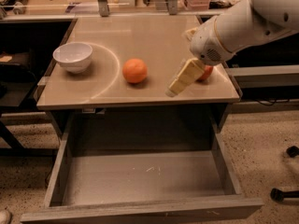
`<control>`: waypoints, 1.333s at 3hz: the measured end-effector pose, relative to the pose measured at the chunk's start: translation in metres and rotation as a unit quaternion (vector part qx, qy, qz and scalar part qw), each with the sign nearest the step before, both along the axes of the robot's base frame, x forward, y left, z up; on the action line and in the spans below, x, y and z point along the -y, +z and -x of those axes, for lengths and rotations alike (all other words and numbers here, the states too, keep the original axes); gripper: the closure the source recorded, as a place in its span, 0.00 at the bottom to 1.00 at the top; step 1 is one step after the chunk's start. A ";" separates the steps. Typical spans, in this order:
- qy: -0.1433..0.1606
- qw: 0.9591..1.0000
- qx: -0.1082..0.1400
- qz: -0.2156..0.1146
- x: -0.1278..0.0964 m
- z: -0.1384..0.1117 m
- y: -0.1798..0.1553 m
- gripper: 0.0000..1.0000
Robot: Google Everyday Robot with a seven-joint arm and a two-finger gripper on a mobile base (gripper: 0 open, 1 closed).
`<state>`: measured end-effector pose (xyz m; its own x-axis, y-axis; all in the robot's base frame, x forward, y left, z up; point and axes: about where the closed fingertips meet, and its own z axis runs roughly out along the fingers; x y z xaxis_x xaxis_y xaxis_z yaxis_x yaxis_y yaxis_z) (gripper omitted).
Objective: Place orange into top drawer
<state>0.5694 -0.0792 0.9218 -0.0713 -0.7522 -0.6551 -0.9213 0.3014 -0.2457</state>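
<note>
Camera view: your gripper [177, 84] hangs right of centre frame, over the front-right part of the tabletop [140, 31], cream-coloured and angled down toward the lower left, its tip well above the surface near the table's front edge. You can't tell from this angle how far the claw is open. It has no hold of the orange [135, 70], which sits on the tabletop at centre frame, well clear to the gripper's left. The white arm [238, 24] comes in from the upper right corner, and its rounded wrist housing sits just above the gripper. A red apple [206, 73] is on the table right behind the gripper, mostly hidden by it, near the right edge. A white bowl [73, 56] sits upright at the left side of the table, apart from the orange. A pale curved mark on the surface runs between the bowl and the orange. The top drawer [140, 211] is pulled fully out below the table's front edge and fills the lower half of the frame, with its grey scuffed bottom showing and the front panel along the bottom edge. The speckled floor [261, 143] shows at lower right, with a dark caster [279, 194] on it.
</note>
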 end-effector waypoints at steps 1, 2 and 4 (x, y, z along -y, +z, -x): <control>0.010 1.000 -0.005 -0.020 -0.016 -0.030 -0.016 0.00; 0.014 0.999 -0.021 -0.037 -0.027 -0.053 -0.038 0.00; 0.023 0.998 -0.045 -0.046 -0.043 -0.069 -0.060 0.00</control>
